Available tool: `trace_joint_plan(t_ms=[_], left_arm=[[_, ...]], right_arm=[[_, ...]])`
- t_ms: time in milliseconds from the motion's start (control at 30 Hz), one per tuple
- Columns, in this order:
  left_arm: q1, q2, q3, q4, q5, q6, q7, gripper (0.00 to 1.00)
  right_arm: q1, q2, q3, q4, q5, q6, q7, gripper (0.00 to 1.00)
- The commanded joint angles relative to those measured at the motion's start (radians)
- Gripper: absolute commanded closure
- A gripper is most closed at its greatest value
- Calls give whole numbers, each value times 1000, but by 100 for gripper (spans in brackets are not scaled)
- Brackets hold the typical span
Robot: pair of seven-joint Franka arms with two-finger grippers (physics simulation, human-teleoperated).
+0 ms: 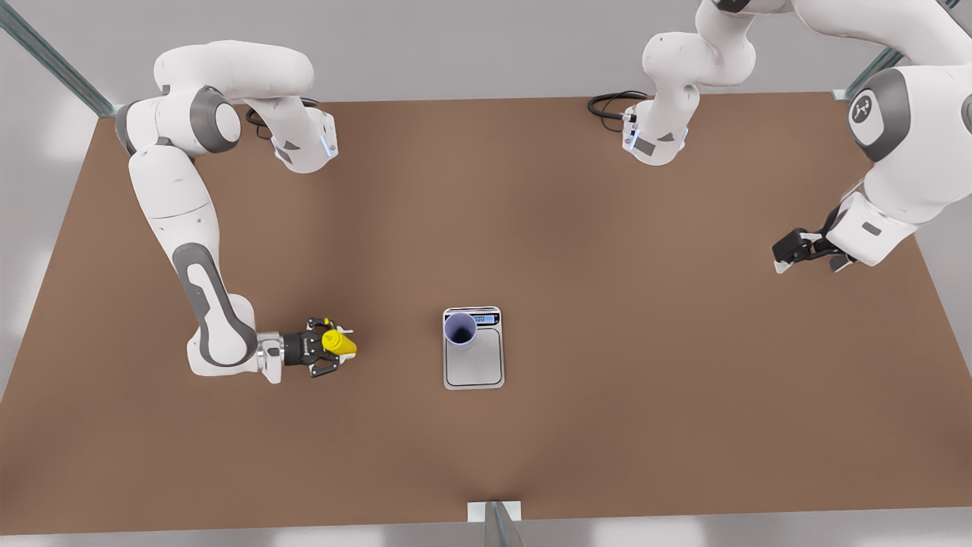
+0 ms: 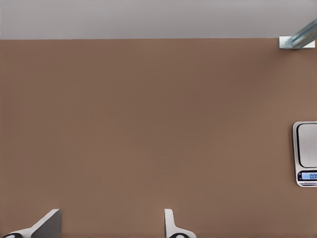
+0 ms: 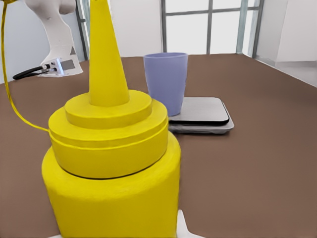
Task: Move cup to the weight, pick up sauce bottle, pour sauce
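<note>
Bottle (image 1: pixel 339 343) first, at the front view's left: my right tool (image 1: pixel 328 348) is around it, low over the counter (image 1: pixel 607 228), and from here I read the fingers as pinching its yellow body, though in the right wrist view the bottle (image 3: pixel 111 173) blocks nearly all of them. It looks upright there, nozzle up, with the cup (image 3: pixel 166 82) and weight (image 3: pixel 200 116) beyond it.

Further right in the front view, near the middle, the weight (image 1: pixel 474 357) lies flat, well apart from the bottle. The cup (image 1: pixel 460 331) stands upright on it, set toward the display end and the edge nearer the bottle rather than centred on the plate. I judge the cup step done and the bottle grip just taken or about to be lifted.

At the far right, my left tool (image 1: pixel 797 252) waits above the counter, fingers spread; its wrist view shows bare counter and the weight's edge (image 2: pixel 305 153).

Risks as I see them: the bottle is round and smooth, so a light pinch could let it twist or slip when tilted. The cup mouth is narrow and off-centre, so a misjudged nozzle position would put sauce on the plate. Swinging in low could knock the cup over
</note>
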Motion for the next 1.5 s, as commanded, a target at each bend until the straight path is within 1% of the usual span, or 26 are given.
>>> trace_joint_plan(t_ms=[0, 33, 67, 100, 833, 900, 967, 1000, 1067, 1100, 1133, 1200, 1233, 1267, 1300, 1333, 1367, 1467], left_arm=[[0, 0, 0, 0, 0, 0, 0, 0], [-2, -2, 0, 0, 0, 0, 0, 0], [0, -3, 0, 0, 0, 0, 0, 0], [0, -3, 0, 0, 0, 0, 0, 0], [0, -5, 2, 0, 0, 0, 0, 0], [0, -5, 2, 0, 0, 0, 0, 0], [0, -3, 2, 0, 0, 0, 0, 0], [0, -2, 2, 0, 0, 0, 0, 0], [0, -2, 2, 0, 0, 0, 0, 0], [0, -2, 2, 0, 0, 0, 0, 0], [0, -2, 2, 0, 0, 0, 0, 0], [0, -2, 2, 0, 0, 0, 0, 0], [0, -2, 2, 0, 0, 0, 0, 0], [0, -2, 2, 0, 0, 0, 0, 0], [0, -2, 2, 0, 0, 0, 0, 0], [0, -2, 2, 0, 0, 0, 0, 0], [0, -2, 2, 0, 0, 0, 0, 0], [0, -6, 9, 0, 0, -3, 0, 0]], right_arm=[[-1, 0, 0, 0, 0, 0, 0, 27], [-1, 0, -1, 0, 0, 0, 0, 19], [-1, 0, 0, -2, 0, 0, 0, 7], [-1, 0, 0, -2, 0, -2, 0, 0], [-44, -8, -3, -6, -15, -36, 18, 0], [-66, -9, -4, -3, -52, -39, 18, 0], [-121, -12, -4, 0, -147, -68, 26, 0], [-152, -26, -9, 28, -235, -98, 70, 0], [-149, -90, -44, 172, -451, -178, 362, 0], [-133, -166, -41, 261, -616, -223, 743, 0], [-94, -245, -35, 298, -725, -227, 1013, 0], [-20, -376, -36, 307, -876, -223, 1505, 0], [26, -428, -49, 299, -911, -223, 1619, 0], [107, -523, -125, 267, -939, -236, 1821, 0], [152, -575, -161, 249, -939, -253, 1963, 0], [187, -650, -168, 203, -939, -253, 2127, 0], [207, -696, -168, 176, -940, -253, 2216, 0], [221, -762, -173, 117, -939, -243, 2240, 0]])
